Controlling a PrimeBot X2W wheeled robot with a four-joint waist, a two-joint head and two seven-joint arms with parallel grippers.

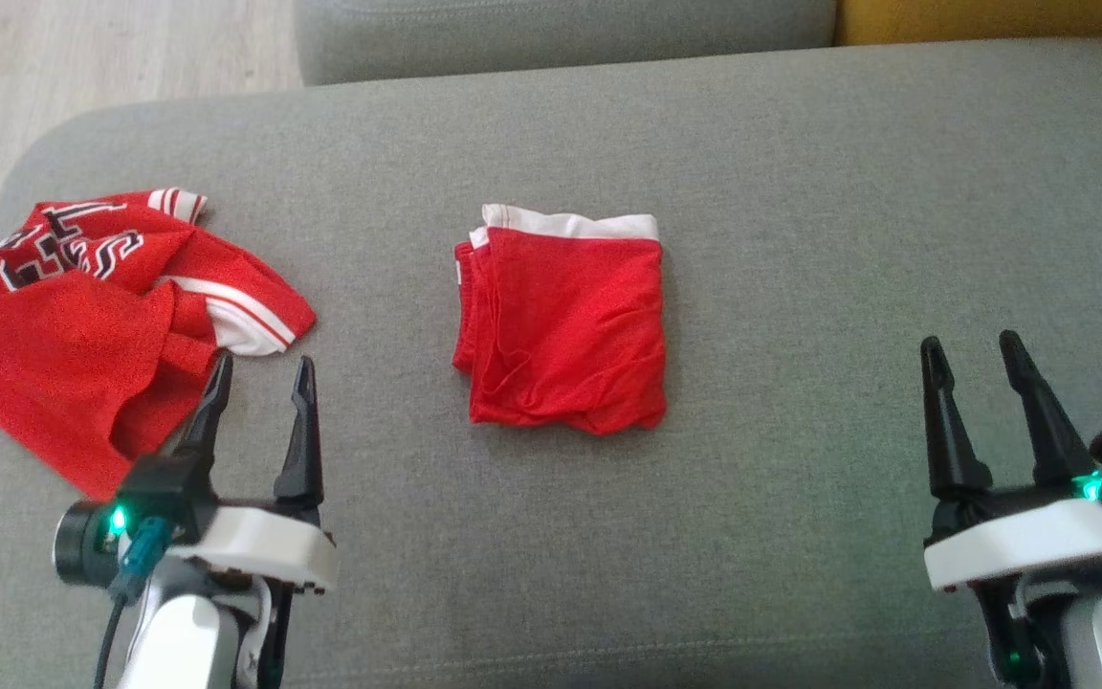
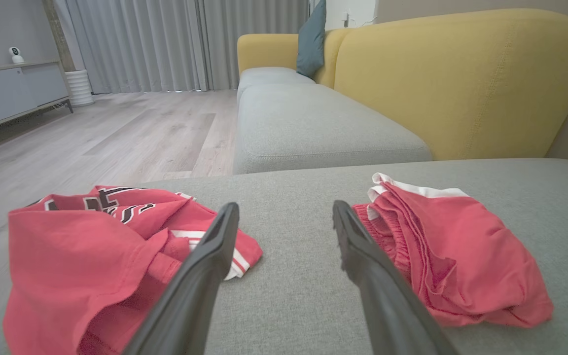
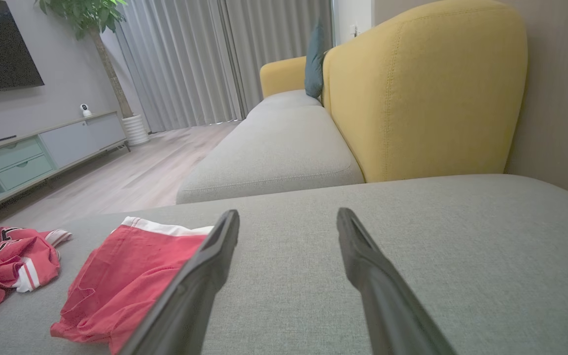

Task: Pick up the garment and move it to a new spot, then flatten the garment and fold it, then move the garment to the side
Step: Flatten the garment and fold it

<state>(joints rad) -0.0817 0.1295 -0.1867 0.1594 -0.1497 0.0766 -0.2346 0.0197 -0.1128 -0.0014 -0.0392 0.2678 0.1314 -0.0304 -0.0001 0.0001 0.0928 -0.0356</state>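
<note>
Head view, centre of grey sofa seat [image 1: 848, 239]: shorts [image 1: 565, 330], red, folded into a near-square stack, white waistband along the 12 o'clock edge, layered folds along the 9 o'clock edge. Lying flat, free of both claws.

At 9 o'clock from shorts, well apart: jersey [image 1: 82, 325], red, crumpled, unfolded. Black-and-white lettering toward 11 o'clock, white-striped sleeve hem toward 3 o'clock. Close to the rounded seat edge, with pale wood floor [image 1: 82, 48] beyond at 10 o'clock.

At 7 o'clock in head view: left claw [image 1: 264, 364], fingers spread wide, nothing between them, tips pointing to 12 o'clock. Outer fingertip overlapping the 5 o'clock edge of jersey; contact not determinable. Left wrist view: bare seat fabric in the gap between fingers, jersey at 8 o'clock, shorts at 4 o'clock.

At 4 o'clock in head view: right claw [image 1: 970, 342], fingers spread wide, empty, above bare seat, well apart from shorts. Right wrist view: shorts at 8 o'clock, partly behind one finger; jersey at 9 o'clock, near frame edge.

Background, both wrist views: second grey seat at 12 o'clock, yellow backrest [image 3: 427, 88] at 1 o'clock, teal pillow [image 2: 313, 39], grey curtains [image 2: 165, 44].
</note>
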